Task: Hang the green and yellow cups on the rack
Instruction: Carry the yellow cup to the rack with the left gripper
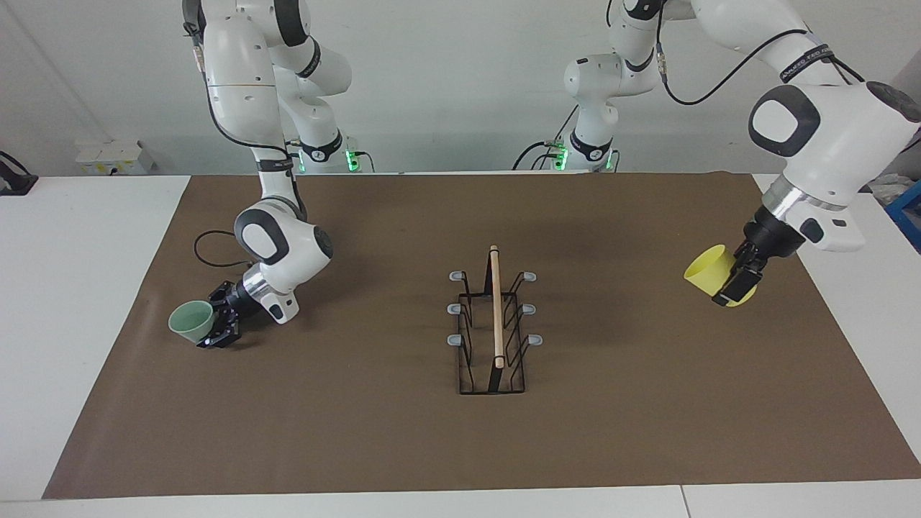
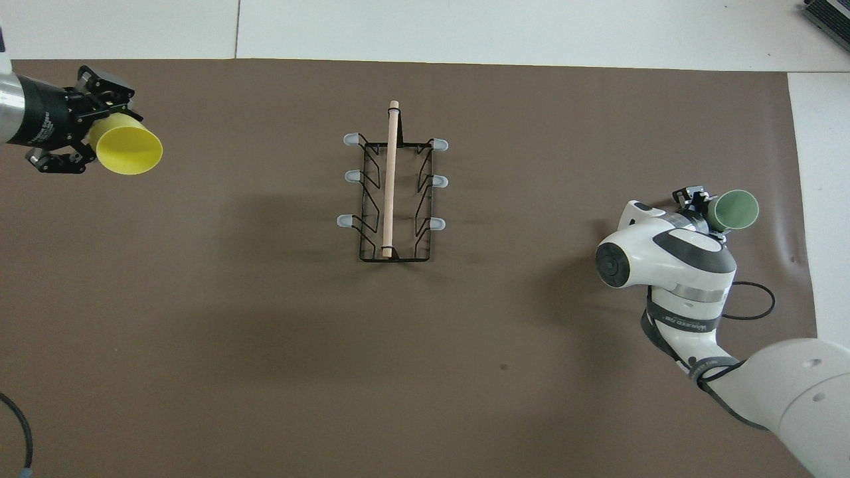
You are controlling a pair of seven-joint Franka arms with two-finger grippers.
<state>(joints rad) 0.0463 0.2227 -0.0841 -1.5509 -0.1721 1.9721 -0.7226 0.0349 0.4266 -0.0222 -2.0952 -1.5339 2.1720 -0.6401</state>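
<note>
Cups are both gripped: my left end effector carries the yellow cup tilted in the air, toward the left arm's end from the rack, likely readying its mouth for a prong; my right end effector clamps the green cup low at the other end.

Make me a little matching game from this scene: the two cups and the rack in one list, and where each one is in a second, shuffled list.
Things:
1. yellow cup
2. green cup
3. rack

Places:
A. standing alone in the middle of the brown mat, nothing hung on it
B. held by the left gripper, lifted over the mat
C. held by the right gripper, low at the mat

Pairs: 1-B, 2-C, 3-A
</note>
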